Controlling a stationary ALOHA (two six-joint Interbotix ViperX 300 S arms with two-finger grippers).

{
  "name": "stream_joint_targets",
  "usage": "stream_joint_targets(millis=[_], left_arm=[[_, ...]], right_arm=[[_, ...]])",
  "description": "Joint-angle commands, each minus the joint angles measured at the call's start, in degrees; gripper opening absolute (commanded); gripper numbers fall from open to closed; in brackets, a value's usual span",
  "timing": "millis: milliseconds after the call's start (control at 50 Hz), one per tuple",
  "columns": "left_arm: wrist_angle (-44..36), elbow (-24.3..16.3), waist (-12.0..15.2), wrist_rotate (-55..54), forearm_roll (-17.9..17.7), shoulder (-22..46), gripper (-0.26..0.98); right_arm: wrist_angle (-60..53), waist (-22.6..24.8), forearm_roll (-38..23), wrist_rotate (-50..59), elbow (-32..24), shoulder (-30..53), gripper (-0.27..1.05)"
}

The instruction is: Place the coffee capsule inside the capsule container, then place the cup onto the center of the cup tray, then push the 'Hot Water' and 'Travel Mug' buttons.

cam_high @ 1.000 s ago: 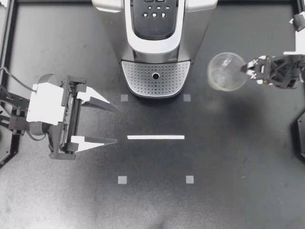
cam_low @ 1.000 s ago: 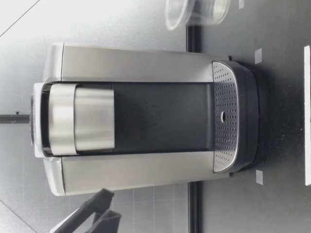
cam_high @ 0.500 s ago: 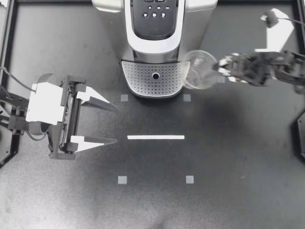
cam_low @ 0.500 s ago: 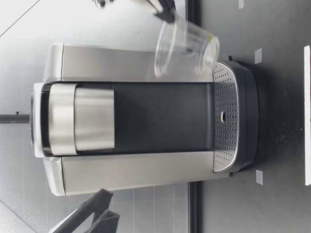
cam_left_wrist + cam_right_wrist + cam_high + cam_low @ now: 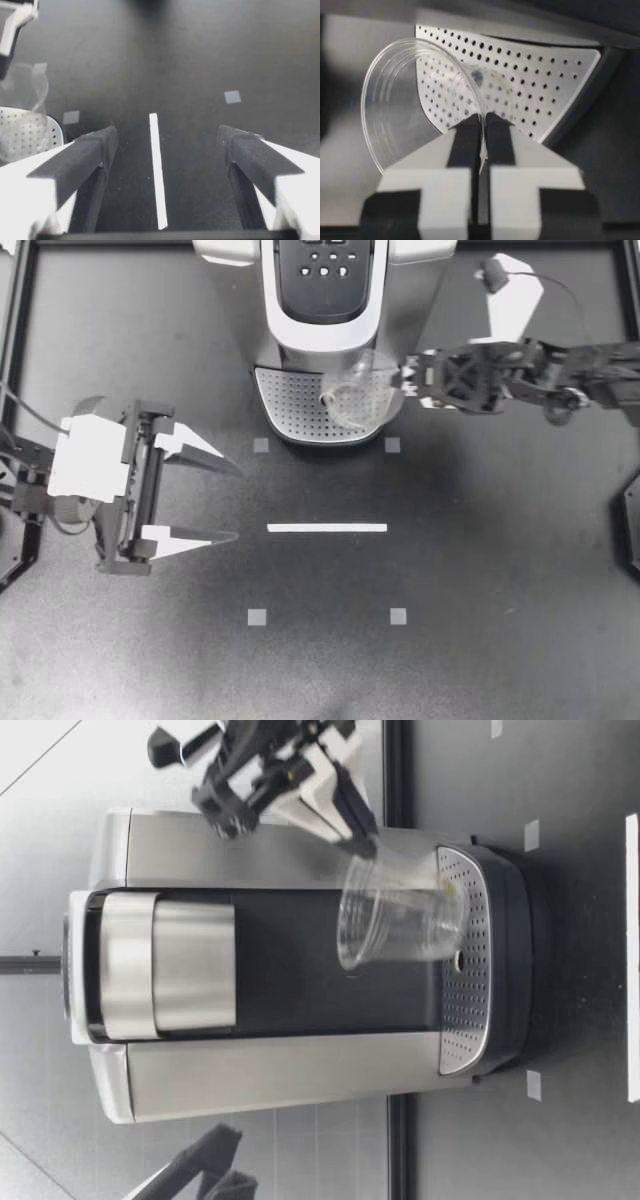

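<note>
Right gripper (image 5: 408, 378) clamped on cup (image 5: 352, 398) rim.
Cup is held nearly upright over the cup tray (image 5: 285, 405); left gripper (image 5: 238, 502) is spread wide, well away from the tray.

Left tool (image 5: 238, 503): two long tapering fingers (image 5: 185, 445), white on the outer side and black on the inner faces, set on a black slotted rail (image 5: 140, 485). Behind the rail sit a white box-shaped housing (image 5: 88, 458) and a grey rounded body (image 5: 93, 406), with a thin grey cable (image 5: 28, 412) at the wrist. Right tool (image 5: 408, 378): same white-and-black build on a black open-framed wrist (image 5: 470, 378), topped by a white angular bracket (image 5: 512, 305) with a small black knob, from which a thin black cable (image 5: 565, 288) runs to the black arm (image 5: 605, 380).
</note>
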Motion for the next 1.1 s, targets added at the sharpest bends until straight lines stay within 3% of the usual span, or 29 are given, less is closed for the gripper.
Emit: stream_joint_targets(millis=[0, 660, 1080], left_arm=[[-0.26, -0.44, 0.18, -0.09, -0.18, -1.14, 0.69], [-0.35, 1.14, 0.18, -0.09, -0.62, -2.99, 0.69], [-0.35, 1.14, 0.26, -0.09, -0.62, -2.90, 0.69]], right_arm=[[-0.53, 0.35, 0.09, -0.18, -2.37, 0.26, 0.09], [-1.32, 0.35, 0.09, -0.09, -4.31, 2.11, 0.11], [-2.11, 0.44, -0.35, -0.18, -5.62, 2.72, 0.43]])
